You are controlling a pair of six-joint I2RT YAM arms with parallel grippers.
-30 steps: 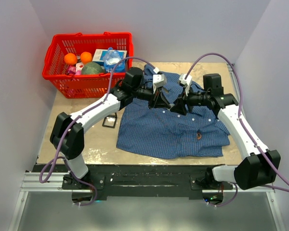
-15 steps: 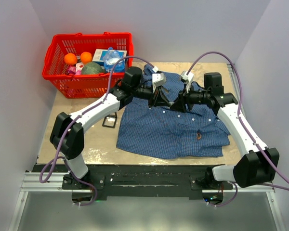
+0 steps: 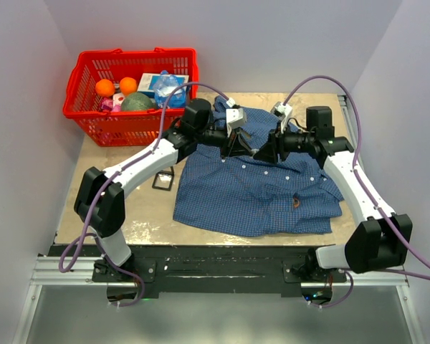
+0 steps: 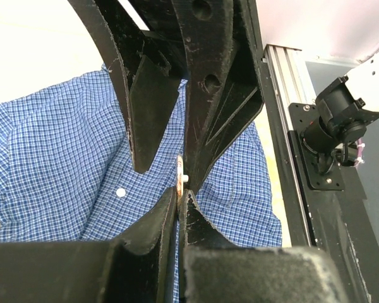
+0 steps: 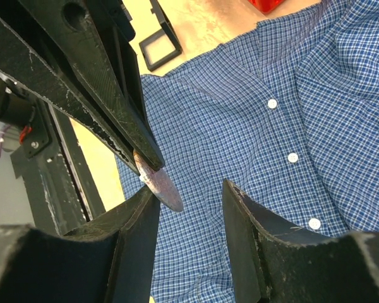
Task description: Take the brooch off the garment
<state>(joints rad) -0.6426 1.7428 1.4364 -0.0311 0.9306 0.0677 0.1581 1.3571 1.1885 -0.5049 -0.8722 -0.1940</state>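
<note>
Beige tabletop [image 3: 129, 208] carries the blue fine-checked button-up shirt [image 3: 251, 193]. Left gripper [image 4: 179, 197]: jaws clamped on the thin dark reddish-brown disc brooch [image 5: 163, 184], held above the fabric, apparently detached. Right gripper [image 5: 189, 189]: jaws apart, straddling the brooch. Left to do, by judgement: transfer and set-down.

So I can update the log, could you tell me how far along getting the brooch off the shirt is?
Looks done: a small brown disc, possibly the brooch, is clear of the shirt, pinched in the shut left gripper. In hand: the open right gripper straddles it, perhaps to take it. Left: a reddish-brown spot sits on the shirt front; I cannot tell whether that is the brooch instead.
</note>
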